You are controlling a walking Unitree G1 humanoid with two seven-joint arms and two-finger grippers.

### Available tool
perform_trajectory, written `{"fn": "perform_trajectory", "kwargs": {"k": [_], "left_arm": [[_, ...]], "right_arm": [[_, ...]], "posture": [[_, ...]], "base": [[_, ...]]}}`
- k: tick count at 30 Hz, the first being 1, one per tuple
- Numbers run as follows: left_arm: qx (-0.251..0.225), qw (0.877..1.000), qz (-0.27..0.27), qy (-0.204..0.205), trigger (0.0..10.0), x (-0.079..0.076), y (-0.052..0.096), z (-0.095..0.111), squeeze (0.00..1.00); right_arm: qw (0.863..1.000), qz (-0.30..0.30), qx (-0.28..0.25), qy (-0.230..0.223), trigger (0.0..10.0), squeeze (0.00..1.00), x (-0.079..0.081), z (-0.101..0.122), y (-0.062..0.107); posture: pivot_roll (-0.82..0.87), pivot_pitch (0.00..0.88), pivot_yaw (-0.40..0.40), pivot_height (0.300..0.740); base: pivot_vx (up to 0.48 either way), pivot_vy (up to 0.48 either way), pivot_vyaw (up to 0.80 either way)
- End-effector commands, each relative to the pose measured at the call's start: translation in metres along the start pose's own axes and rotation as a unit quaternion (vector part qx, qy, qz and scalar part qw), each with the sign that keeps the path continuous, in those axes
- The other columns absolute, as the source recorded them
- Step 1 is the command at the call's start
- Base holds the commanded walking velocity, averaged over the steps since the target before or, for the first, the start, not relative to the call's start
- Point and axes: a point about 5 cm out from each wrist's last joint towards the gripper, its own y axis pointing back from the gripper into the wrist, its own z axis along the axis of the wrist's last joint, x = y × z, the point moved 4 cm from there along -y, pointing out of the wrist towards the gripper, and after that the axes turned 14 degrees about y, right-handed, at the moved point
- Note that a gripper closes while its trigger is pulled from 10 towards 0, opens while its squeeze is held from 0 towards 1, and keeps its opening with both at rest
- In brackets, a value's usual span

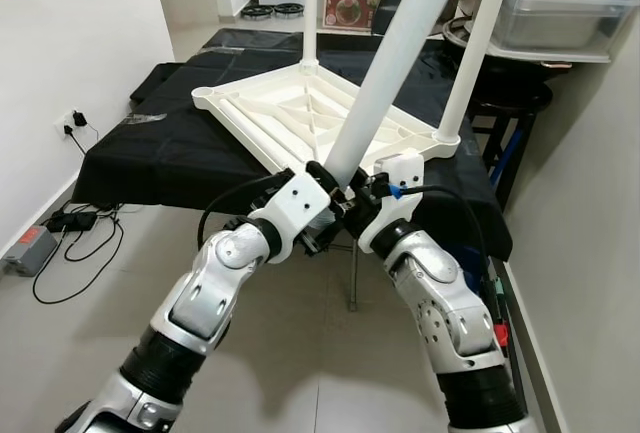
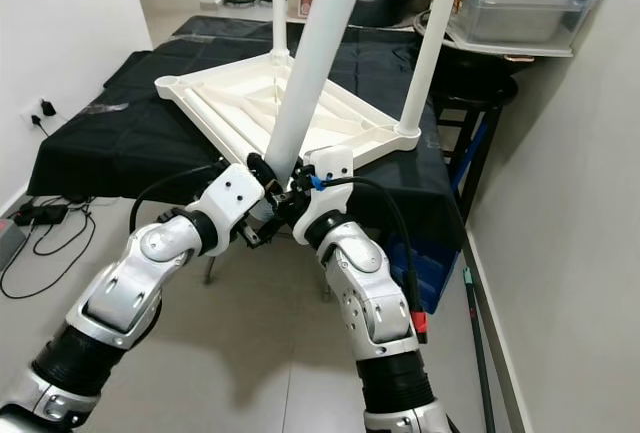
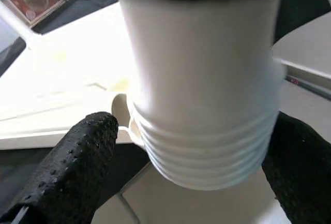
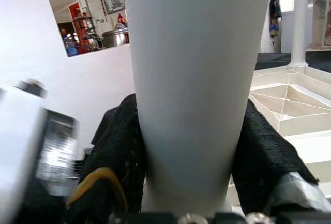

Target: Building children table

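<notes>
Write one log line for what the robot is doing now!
step: fitting leg | left gripper: open around table leg | right gripper: shut on table leg | tabletop: upside down, two legs upright

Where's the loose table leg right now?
The loose leg is held by the right claw, with the left open around its end, at the near corner of the upturned tabletop.

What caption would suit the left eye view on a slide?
The right gripper clamps a white table leg, the left open around its end, at the upturned tabletop.
</notes>
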Motion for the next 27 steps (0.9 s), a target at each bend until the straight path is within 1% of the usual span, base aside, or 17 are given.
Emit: {"fn": "perform_trajectory", "kwargs": {"k": [1,3,6,8,10,11,12,17,18,21,22,25,27], "left_arm": [[0.015,1.0,0.008,-0.01,10.0,0.007,0.0,-0.006,0.0],[0.014,1.0,-0.007,-0.011,10.0,0.006,-0.001,-0.01,0.0],[0.008,1.0,-0.014,-0.015,10.0,0.003,-0.001,-0.01,0.0],[-0.015,0.999,-0.038,-0.031,10.0,-0.007,-0.003,-0.005,0.0],[-0.015,0.999,-0.038,-0.031,10.0,-0.007,-0.003,-0.005,0.0],[-0.02,0.998,-0.042,-0.041,10.0,-0.011,-0.004,-0.004,0.0],[-0.02,0.998,-0.042,-0.041,10.0,-0.011,-0.004,-0.004,0.0],[-0.046,0.995,-0.063,-0.054,10.0,-0.022,-0.008,0.005,0.0],[-0.046,0.995,-0.063,-0.054,10.0,-0.022,-0.008,0.005,0.0],[-0.059,0.994,-0.075,-0.055,10.0,-0.029,-0.009,0.006,0.0],[-0.064,0.993,-0.082,-0.063,10.0,-0.032,-0.009,0.006,0.0],[-0.067,0.992,-0.087,-0.069,10.0,-0.034,-0.009,0.006,0.0],[-0.078,0.99,-0.09,-0.071,10.0,-0.035,-0.009,0.009,0.0]], "right_arm": [[1.0,0.01,-0.006,-0.001,0.0,0.0,0.004,0.004,0.001],[1.0,0.02,-0.014,-0.001,0.0,0.0,0.009,0.009,0.001],[1.0,0.024,-0.016,-0.001,0.0,0.0,0.01,0.011,0.002],[0.999,0.035,-0.014,0.001,0.0,0.0,0.015,0.009,0.005],[0.999,0.035,-0.014,0.001,0.0,0.0,0.015,0.009,0.005],[0.999,0.037,-0.011,-0.001,0.0,0.0,0.016,0.008,0.006],[0.999,0.037,-0.011,-0.001,0.0,0.0,0.016,0.008,0.006],[0.999,0.05,0.001,-0.008,0.0,0.0,0.021,0.002,0.011],[0.999,0.05,0.001,-0.008,0.0,0.0,0.021,0.002,0.011],[0.998,0.06,0.009,-0.008,0.0,0.0,0.026,-0.001,0.013],[0.998,0.062,0.01,-0.011,0.0,0.0,0.027,-0.001,0.013],[0.998,0.063,0.01,-0.013,0.0,0.0,0.027,-0.001,0.013],[0.998,0.065,0.009,-0.013,0.0,0.0,0.028,0.0,0.013]], "posture": [[0.11,0.029,-0.016,0.74],[0.1,0.029,-0.017,0.74],[0.1,0.026,-0.017,0.74],[0.1,0.011,-0.021,0.74],[0.1,0.011,-0.021,0.74],[0.1,0.0,-0.021,0.74],[0.1,0.0,-0.021,0.74],[0.09,0.0,-0.023,0.74],[0.09,0.0,-0.023,0.74],[0.09,0.0,-0.028,0.74],[0.09,0.0,-0.026,0.74],[0.09,0.0,-0.026,0.74],[0.09,0.0,-0.029,0.74]], "base": [[0.0,0.0,0.0],[0.0,0.0,0.0],[0.0,0.0,0.0],[0.0,0.0,0.0],[0.0,0.0,0.0],[0.0,0.0,0.0],[0.0,0.0,0.0],[0.0,0.0,0.0],[0.0,0.0,0.0],[0.0,0.0,0.0],[0.0,0.0,0.0],[0.0,0.0,0.0],[0.0,0.0,0.0]]}}
